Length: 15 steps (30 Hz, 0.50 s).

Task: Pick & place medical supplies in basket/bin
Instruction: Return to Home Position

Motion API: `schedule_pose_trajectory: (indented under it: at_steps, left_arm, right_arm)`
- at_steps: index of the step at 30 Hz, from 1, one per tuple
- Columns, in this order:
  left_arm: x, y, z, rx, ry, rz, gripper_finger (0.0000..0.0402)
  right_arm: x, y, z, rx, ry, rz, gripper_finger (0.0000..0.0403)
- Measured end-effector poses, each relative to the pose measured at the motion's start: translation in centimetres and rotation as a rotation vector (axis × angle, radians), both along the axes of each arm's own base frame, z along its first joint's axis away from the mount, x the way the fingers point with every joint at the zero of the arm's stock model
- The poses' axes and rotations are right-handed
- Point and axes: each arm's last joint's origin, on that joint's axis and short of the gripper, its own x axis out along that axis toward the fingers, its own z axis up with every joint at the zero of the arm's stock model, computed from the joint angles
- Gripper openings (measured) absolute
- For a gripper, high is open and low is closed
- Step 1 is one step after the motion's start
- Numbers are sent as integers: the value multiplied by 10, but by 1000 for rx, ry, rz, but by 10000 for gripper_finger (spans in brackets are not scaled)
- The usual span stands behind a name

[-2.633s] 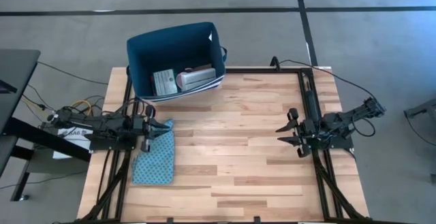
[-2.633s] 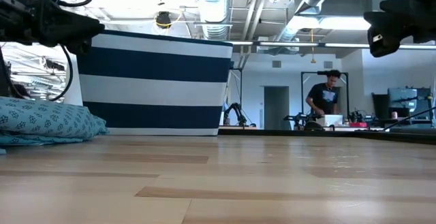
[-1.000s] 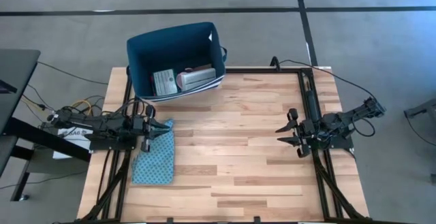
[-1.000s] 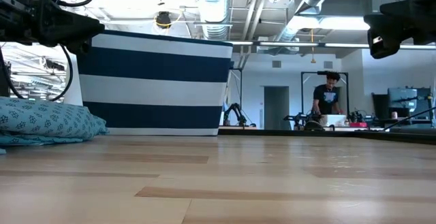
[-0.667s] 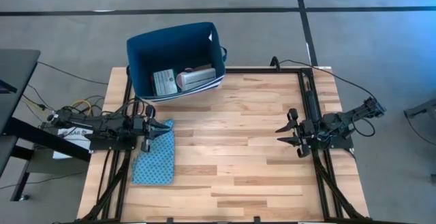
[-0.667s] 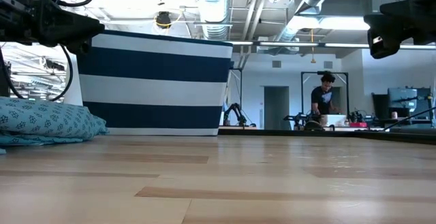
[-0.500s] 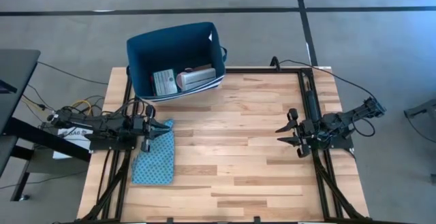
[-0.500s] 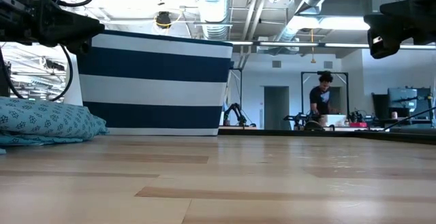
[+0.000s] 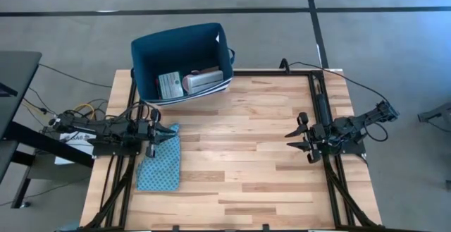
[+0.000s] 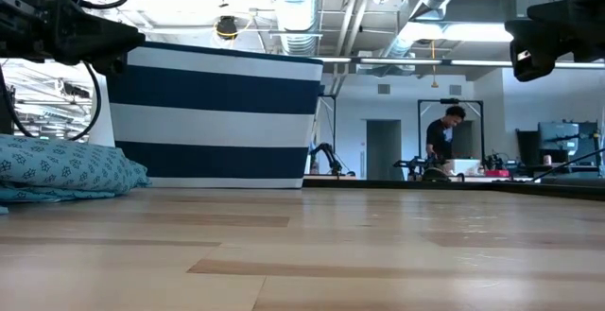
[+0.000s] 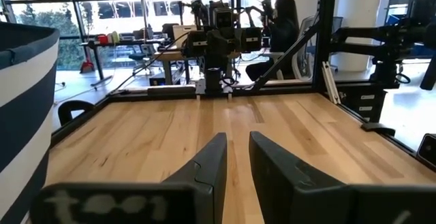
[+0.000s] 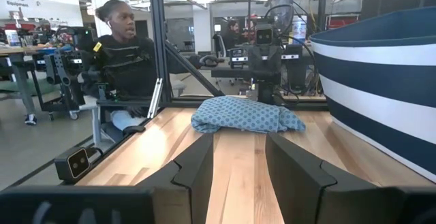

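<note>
At the far left corner of the table [image 9: 246, 154] stands the bin [image 9: 175, 43], dark blue inside and banded navy and white on its outer wall, with its far part reaching past the table's far edge. Inside it, against the near wall, lie a green-and-white flat box [image 9: 170, 85] and, just to its right, a pale oblong item [image 9: 203, 81]; what else may lie in there cannot be made out. Near of the bin, along the left side of the table, a blue patterned cloth pouch [image 9: 160, 163] lies flat on the wood. The left gripper [image 9: 169, 133] hangs over the far end of that pouch, pointing right across the table, its fingers a little apart and holding nothing. The right gripper [image 9: 289, 139] sits at the right side of the table, well apart from the bin, pointing left, its fingers spread and empty. In the room beyond the far edge a person [image 10: 440, 141] stands at a bench.
</note>
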Motion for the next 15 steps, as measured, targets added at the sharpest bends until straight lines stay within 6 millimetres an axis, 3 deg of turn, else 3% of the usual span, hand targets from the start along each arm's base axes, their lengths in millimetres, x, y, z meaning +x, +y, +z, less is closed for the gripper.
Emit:
schedule_pose_trajectory:
  at_steps: [15]
  left_arm:
    - [0, 0, 0, 0, 0, 0, 55]
  right_arm:
    - [0, 0, 0, 0, -1, 0, 129]
